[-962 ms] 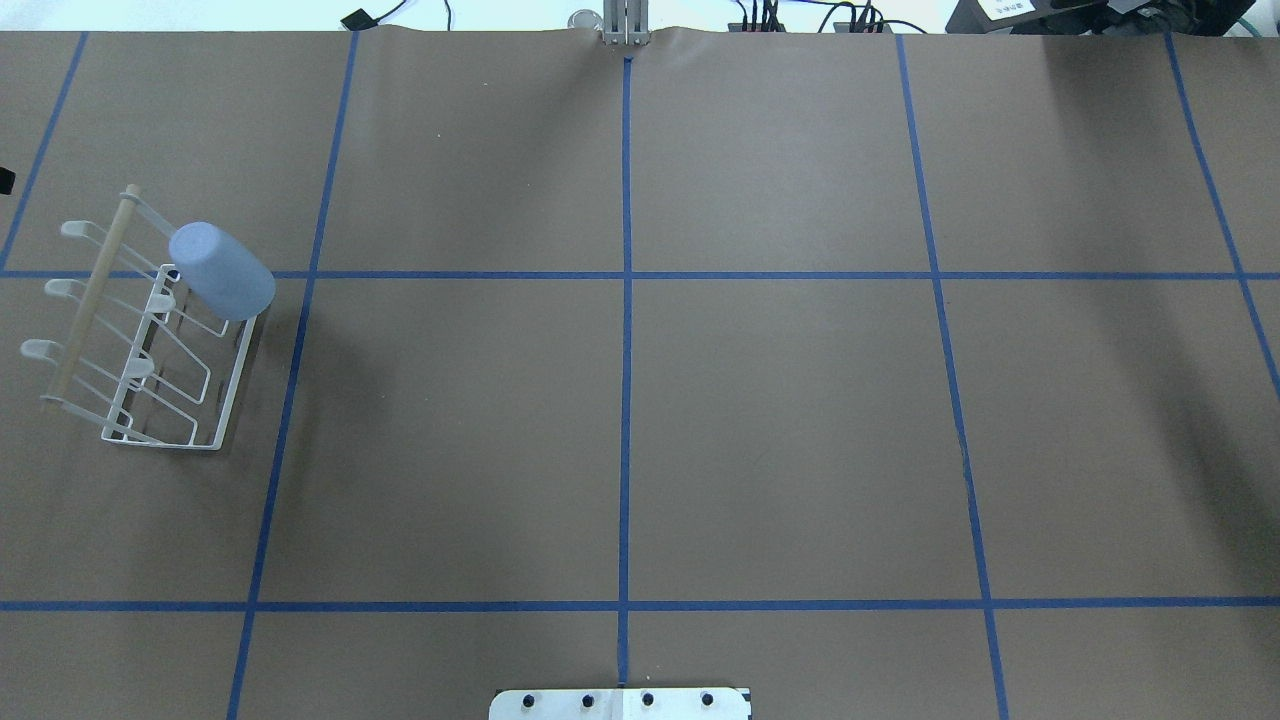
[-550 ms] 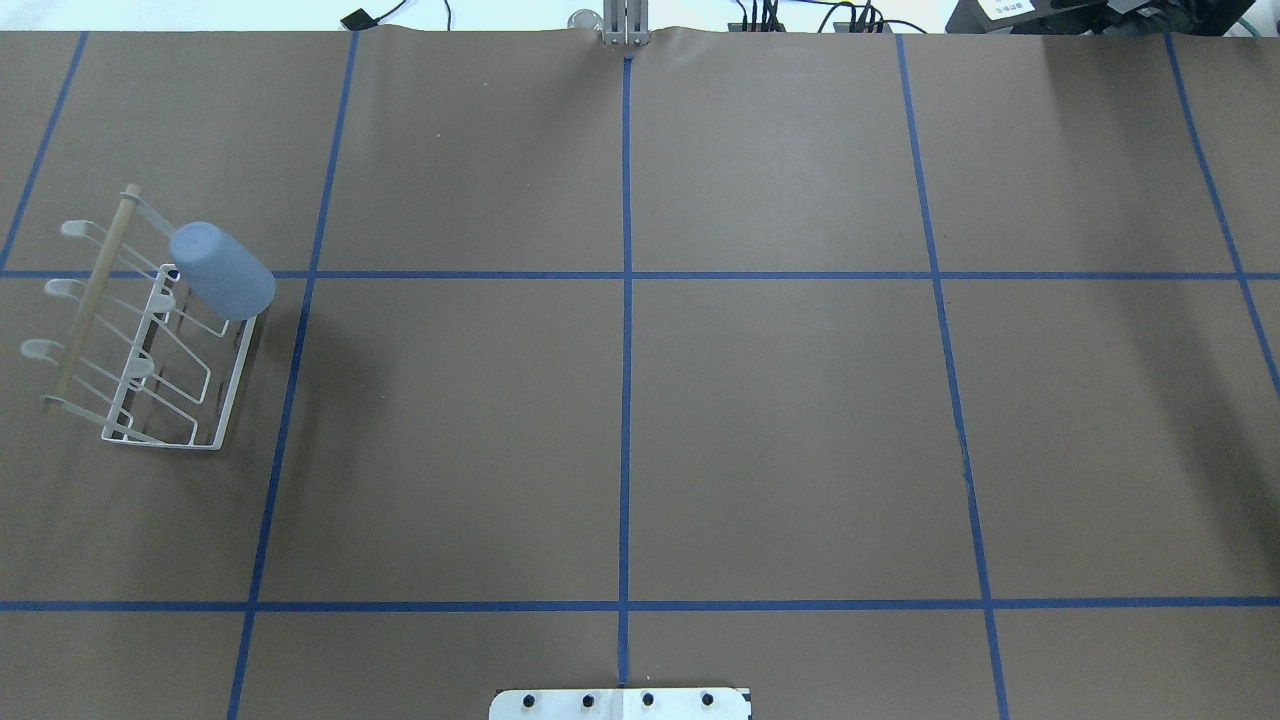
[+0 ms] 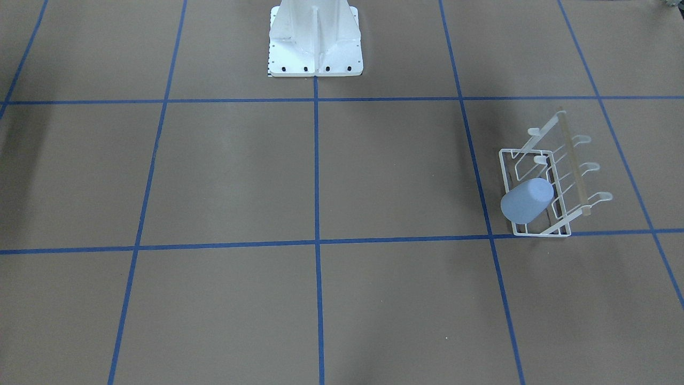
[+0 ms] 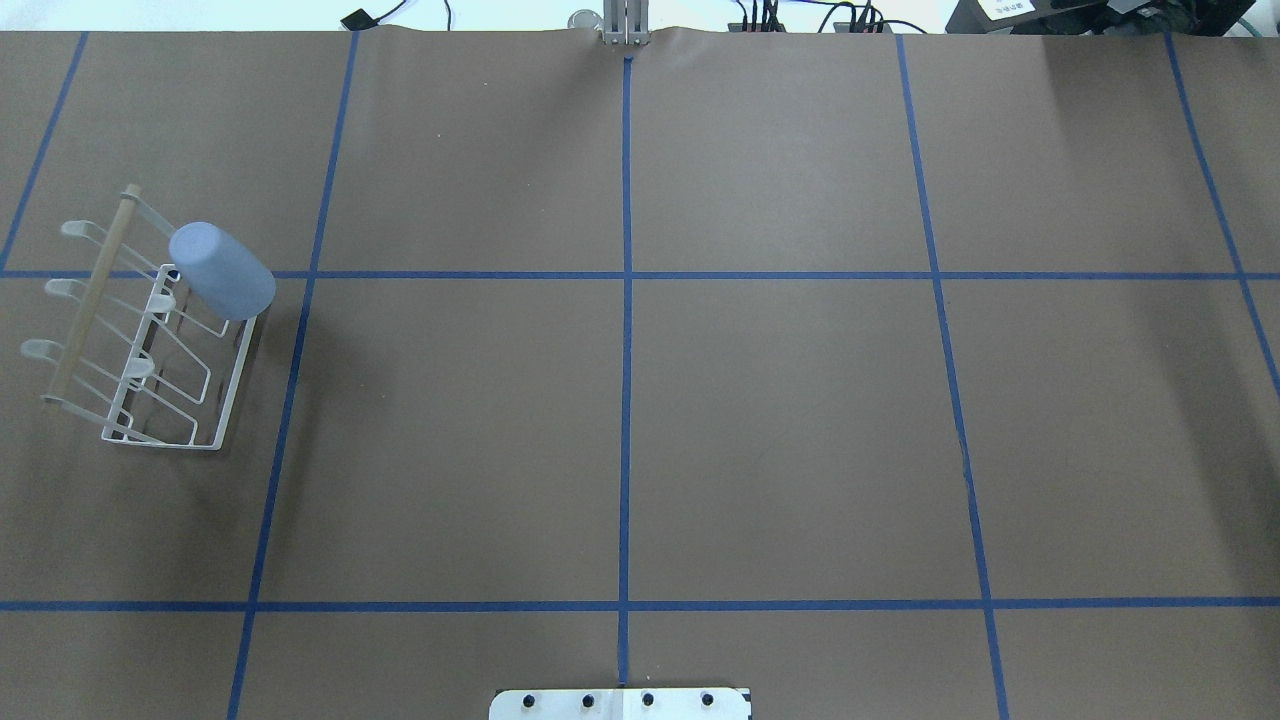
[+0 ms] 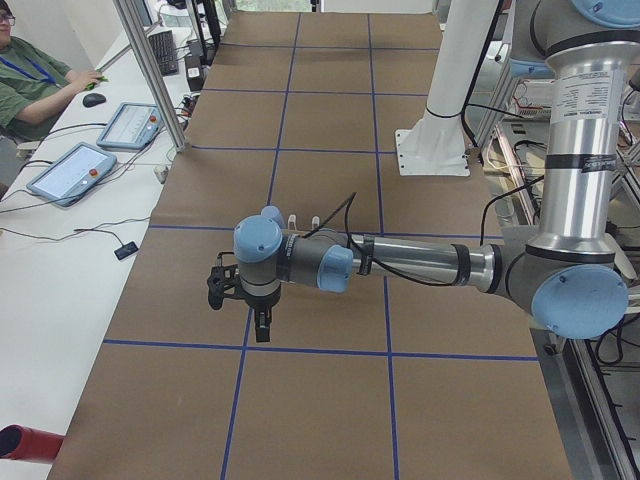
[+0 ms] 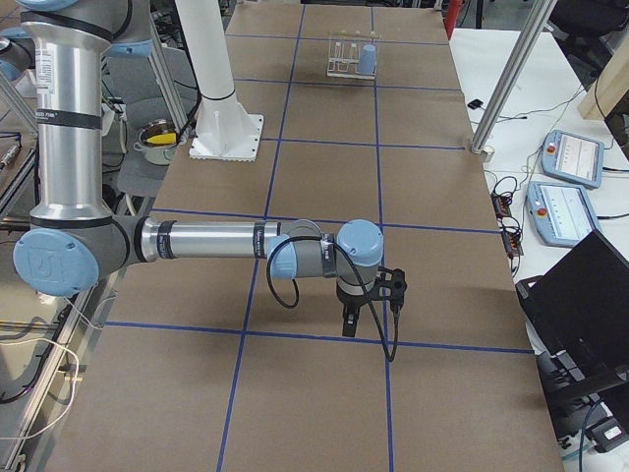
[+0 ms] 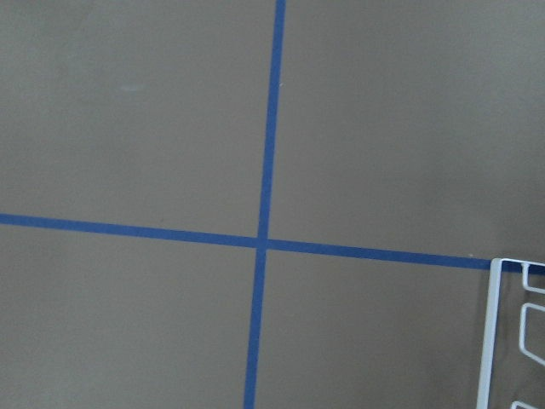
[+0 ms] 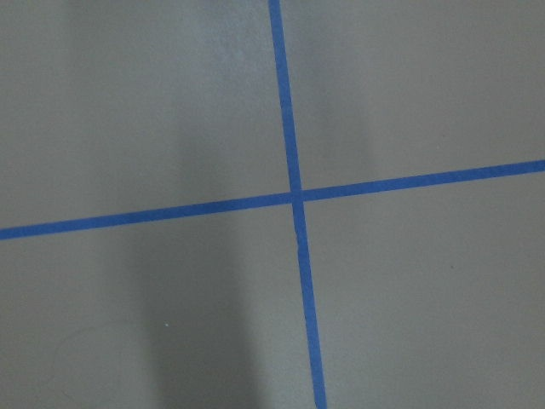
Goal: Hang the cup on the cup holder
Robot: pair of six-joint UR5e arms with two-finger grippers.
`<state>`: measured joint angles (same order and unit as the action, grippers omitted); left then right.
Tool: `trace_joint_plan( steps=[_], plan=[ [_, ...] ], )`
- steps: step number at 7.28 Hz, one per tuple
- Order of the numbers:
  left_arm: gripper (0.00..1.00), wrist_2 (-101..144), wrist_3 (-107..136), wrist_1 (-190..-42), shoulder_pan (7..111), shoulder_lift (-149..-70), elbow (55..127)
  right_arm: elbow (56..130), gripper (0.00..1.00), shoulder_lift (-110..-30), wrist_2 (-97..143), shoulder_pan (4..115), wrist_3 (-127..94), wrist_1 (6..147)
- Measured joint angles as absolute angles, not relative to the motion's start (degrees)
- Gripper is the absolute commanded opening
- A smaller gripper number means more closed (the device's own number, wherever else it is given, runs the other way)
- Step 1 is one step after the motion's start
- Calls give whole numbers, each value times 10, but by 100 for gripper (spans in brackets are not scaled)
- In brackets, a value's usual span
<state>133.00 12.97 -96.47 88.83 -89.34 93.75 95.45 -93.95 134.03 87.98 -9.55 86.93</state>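
Cup [image 4: 222, 270]: sat tilted over one prong of the rack, at the end farthest from the robot and on the side toward the table's middle; opening not visible, so depth on the prong could not be told; touched by neither gripper.
Cup holder [image 4: 236, 385]: stood upright on the table at the robot's left; other prongs bare; wooden rod [image 4: 90, 295] along the top.
Left gripper [image 5: 262, 332]: hung above bare table near the rack, apart from it; seen only from the side, so spread or pressed together could not be told.
Right gripper [image 6: 348, 326]: hung over a tape crossing, well apart from the rack; finger state likewise not to be told.
Step in hand: judged as the close of the task; cup looked hung and released.
Next move: judged to call for little; arms kept off the light rack so the cup was not jarred loose.
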Motion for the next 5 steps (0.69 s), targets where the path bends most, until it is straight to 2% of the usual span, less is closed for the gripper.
trace_joint_plan(
  steps=[5],
  plan=[
    [98,1328,37,-887,913,-904,944,974,100,-906,1340,859,-140,906]
  ],
)
